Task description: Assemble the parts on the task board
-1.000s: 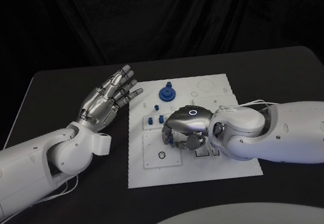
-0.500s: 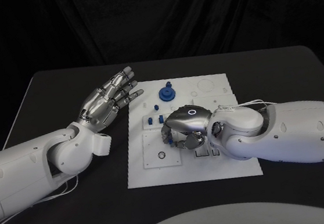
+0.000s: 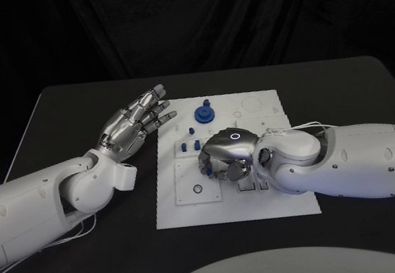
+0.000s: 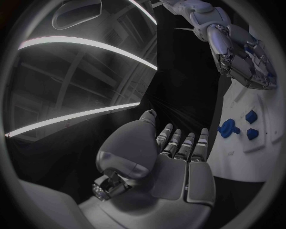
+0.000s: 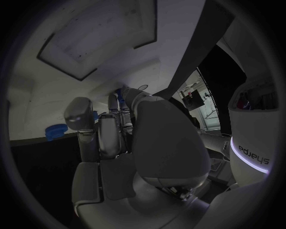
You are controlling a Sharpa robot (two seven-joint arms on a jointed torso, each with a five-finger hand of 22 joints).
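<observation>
The right hand [image 3: 230,154], fingers curled downward, covers the middle of the task board [image 3: 200,206]; whether the fingers hold a part cannot be told. The small blue parts [image 3: 192,144] just beside the hand are pegs standing on the board.
</observation>
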